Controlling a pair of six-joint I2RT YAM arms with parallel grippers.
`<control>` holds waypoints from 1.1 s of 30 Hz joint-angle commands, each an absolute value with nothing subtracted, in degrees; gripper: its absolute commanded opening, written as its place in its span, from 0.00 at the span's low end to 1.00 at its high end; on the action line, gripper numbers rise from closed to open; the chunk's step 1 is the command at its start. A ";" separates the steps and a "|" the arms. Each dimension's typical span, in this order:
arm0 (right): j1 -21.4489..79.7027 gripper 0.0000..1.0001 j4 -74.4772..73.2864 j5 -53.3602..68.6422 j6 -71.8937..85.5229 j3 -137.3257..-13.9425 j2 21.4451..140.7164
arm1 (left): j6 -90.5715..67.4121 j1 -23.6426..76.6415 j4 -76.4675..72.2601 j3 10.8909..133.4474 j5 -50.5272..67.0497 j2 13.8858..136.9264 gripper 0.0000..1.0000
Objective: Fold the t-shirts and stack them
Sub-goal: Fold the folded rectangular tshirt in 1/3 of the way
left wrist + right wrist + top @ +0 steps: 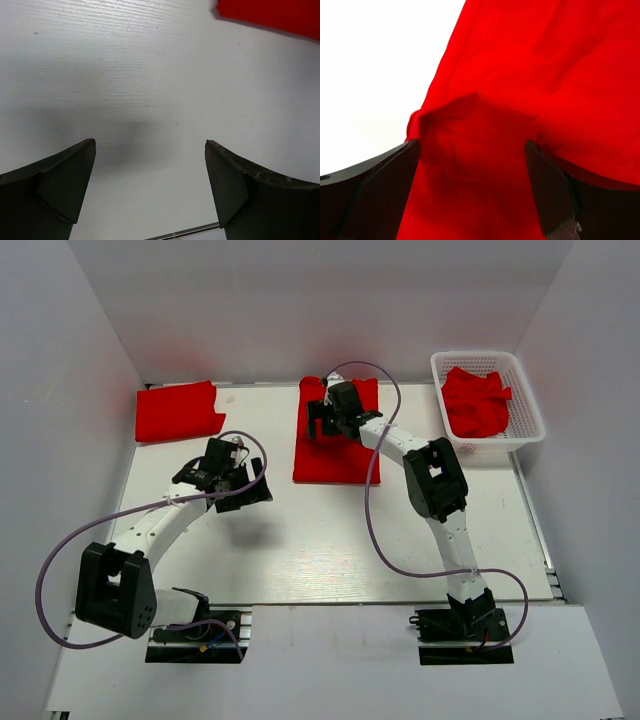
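At upper centre, your right gripper (325,422) hangs, jaws apart, over the red t-shirt (335,462) being folded; next you should lower it and pinch an edge.

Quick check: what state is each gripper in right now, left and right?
Left gripper: open, empty, above the table.
Right gripper: open, above the middle red t-shirt, not gripping it.

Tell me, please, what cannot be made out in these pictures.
- Top view: the right gripper hides the far end of the flat red fabric t-shirt.
- Top view: how many shirts the crumpled red heap in the white mesh plastic basket holds.
- Left wrist view: red cloth corner, cut off by the top edge.
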State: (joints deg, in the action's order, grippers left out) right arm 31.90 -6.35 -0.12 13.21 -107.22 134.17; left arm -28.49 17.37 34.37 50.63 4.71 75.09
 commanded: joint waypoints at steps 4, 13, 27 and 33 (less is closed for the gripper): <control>31.03 0.90 -2.87 -8.70 9.23 -116.71 137.36 | -27.51 17.40 35.16 52.29 3.69 71.63 1.00; 31.73 0.90 -9.05 -5.37 0.79 -109.44 125.61 | -26.98 17.40 34.63 51.77 5.00 71.63 1.00; 32.61 0.90 -17.49 13.44 6.94 -99.58 123.30 | -26.46 17.40 34.10 51.77 6.06 72.16 1.00; 32.34 0.90 -14.59 13.18 7.99 -101.33 127.78 | -26.46 17.40 34.10 51.77 6.06 74.00 1.00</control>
